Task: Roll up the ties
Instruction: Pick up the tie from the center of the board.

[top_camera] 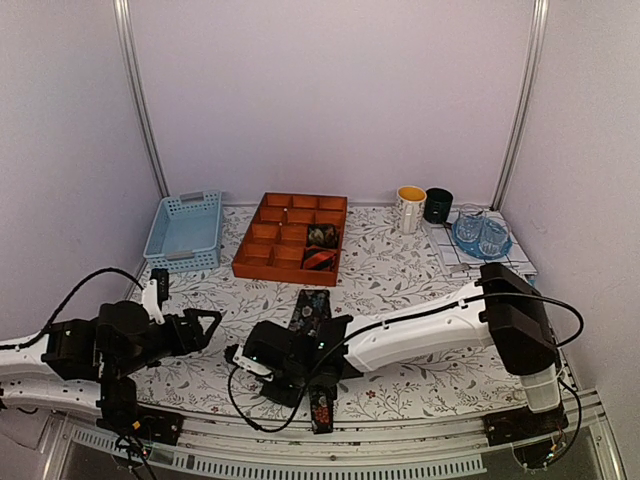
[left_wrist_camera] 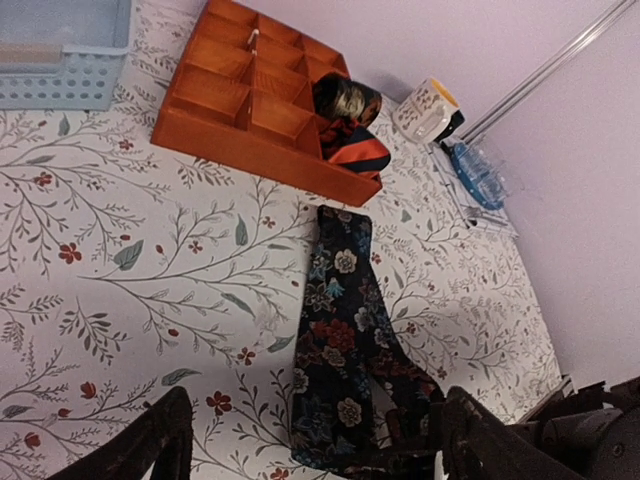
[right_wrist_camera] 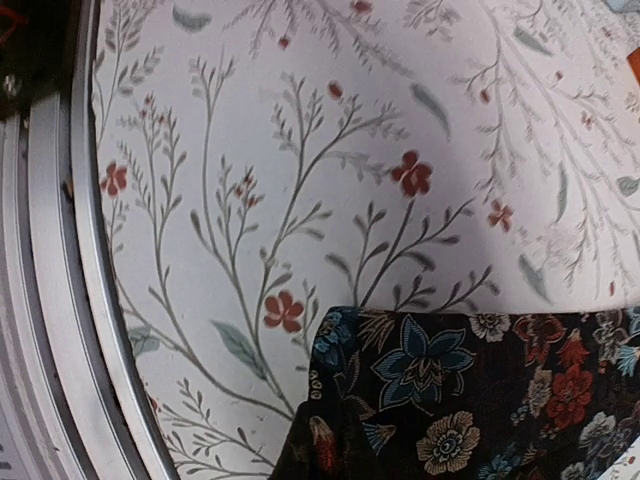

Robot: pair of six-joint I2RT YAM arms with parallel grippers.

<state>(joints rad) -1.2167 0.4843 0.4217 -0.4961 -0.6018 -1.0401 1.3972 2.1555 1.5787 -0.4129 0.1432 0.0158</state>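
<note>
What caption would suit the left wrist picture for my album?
Open left gripper hovers to the left of a flat floral tie; two rolled ties sit in the orange compartment tray beyond.

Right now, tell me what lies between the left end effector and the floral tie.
The right gripper separates the left end effector from the tie, shown in the top external view.

Desk (top_camera: 400, 285) in a pale purple room
Plain walls (top_camera: 330, 90) on three sides; the desk is white with leaves and red flowers.
</note>
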